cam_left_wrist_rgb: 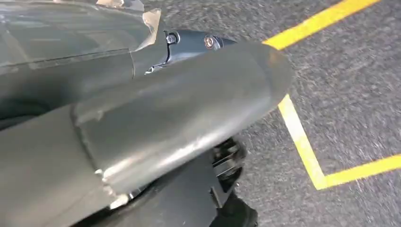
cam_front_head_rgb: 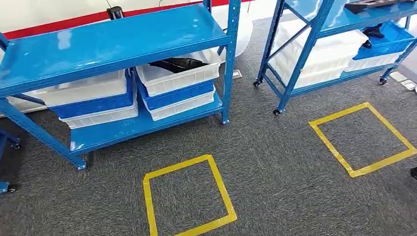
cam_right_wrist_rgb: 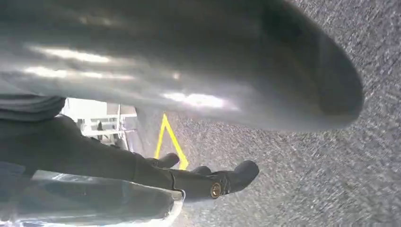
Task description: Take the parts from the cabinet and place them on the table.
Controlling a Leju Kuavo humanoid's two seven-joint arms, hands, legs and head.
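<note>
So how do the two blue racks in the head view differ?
The near rack has a bare top shelf; the far rack carries a dark tray on top. On the near rack the lower-shelf bins alternate white and blue, one holding a dark part. On the far rack a larger white bin sits beside a blue one. Both stand on grey carpet, each behind a yellow taped square.

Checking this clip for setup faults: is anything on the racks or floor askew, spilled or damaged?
Nothing stands out. The white and blue bins sit stacked on the blue rack, and the yellow tape square on the carpet looks intact.
</note>
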